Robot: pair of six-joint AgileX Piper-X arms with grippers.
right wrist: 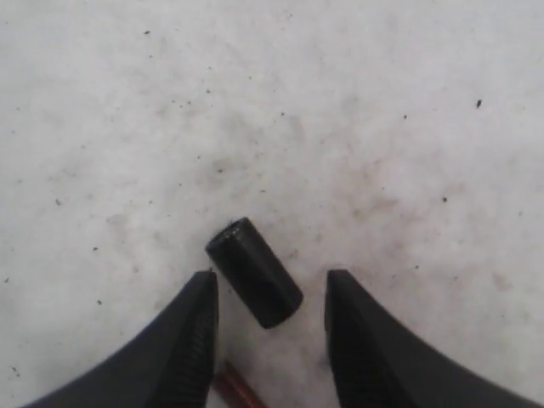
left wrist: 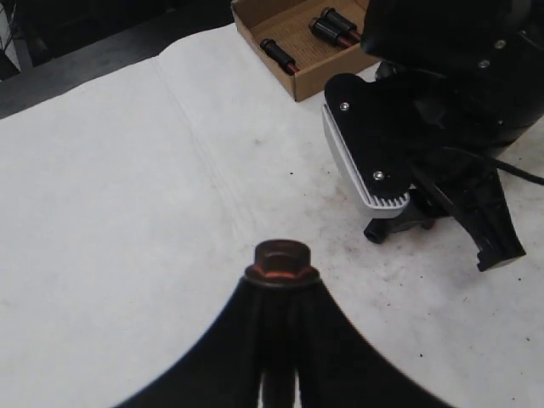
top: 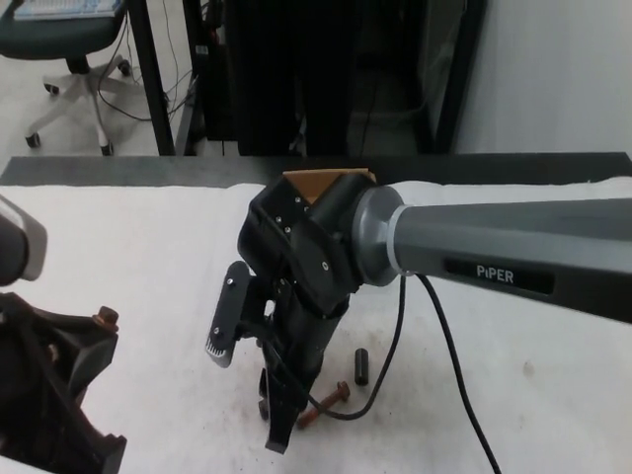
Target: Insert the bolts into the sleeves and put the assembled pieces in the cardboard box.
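Soft, even overhead light is brightening the white tabletop [top: 148, 247]; faint shadows are pooling under the right arm [top: 513, 247].

A rusty brown hex-head bolt [left wrist: 282, 259] stands upright, head uppermost, its shank pinched between the closed fingers of the left gripper [left wrist: 280, 287]. A short black sleeve [right wrist: 253, 272], a plain cylinder, lies on its side on the white cloth, angled across the gap between the spread fingers of the right gripper [right wrist: 270, 279] and touching neither. A second bolt [top: 331, 397], also rusty, lies flat on the cloth near that sleeve. The open cardboard box [left wrist: 327, 75] sits at the far side of the cloth and holds three assembled pieces [left wrist: 279, 55], black sleeves with reddish bolt ends, lying on its floor.
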